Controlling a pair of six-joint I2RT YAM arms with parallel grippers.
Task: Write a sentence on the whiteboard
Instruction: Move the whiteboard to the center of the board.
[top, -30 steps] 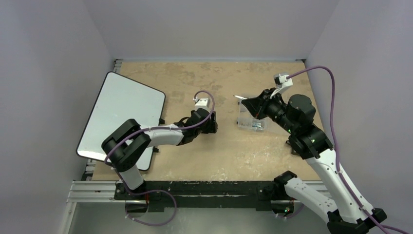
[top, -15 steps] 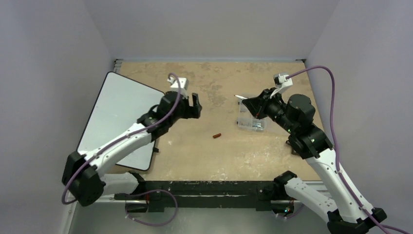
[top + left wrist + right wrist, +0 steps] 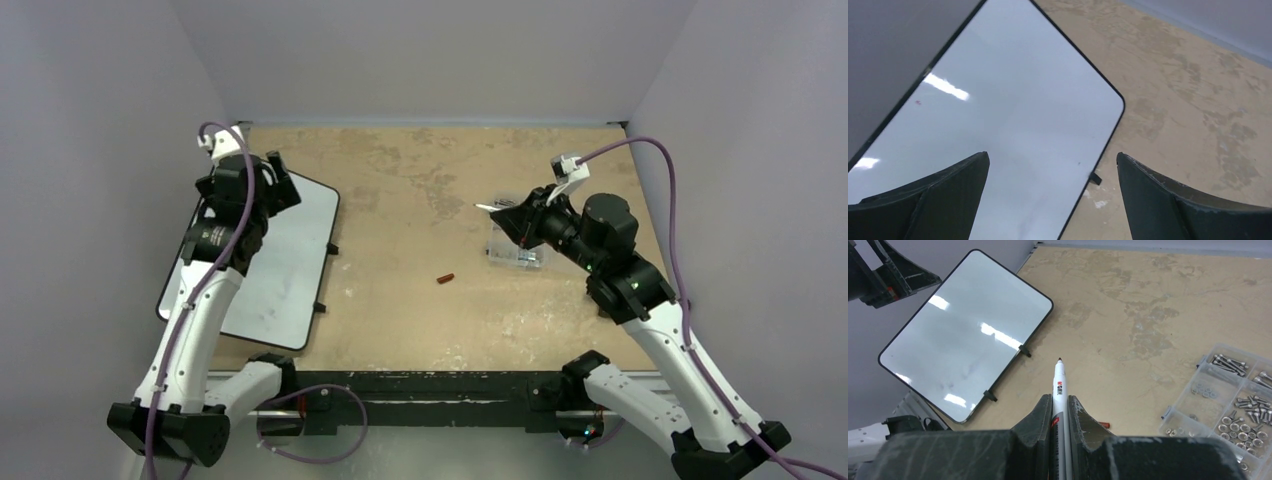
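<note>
Clear screw box (image 3: 518, 254); small red object (image 3: 446, 278) nearby, apart.

The whiteboard (image 3: 275, 255) (image 3: 1013, 110) (image 3: 963, 335) lies flat on the left side of the table (image 3: 520, 150), turned askew, its left side reaching past the table's left edge. Its face is glossy white and catches the lights. It has a thin black rim, rounded corners and small black feet. The marker (image 3: 1059, 385) (image 3: 490, 206), white with its dark tip bare, sits clamped in the right gripper (image 3: 1059, 402) above the table's right half.

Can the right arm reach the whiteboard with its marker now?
Doubtful: the whiteboard lies far to the left of the right pincer holding the marker, and the left pincer hangs over its far end.
</note>
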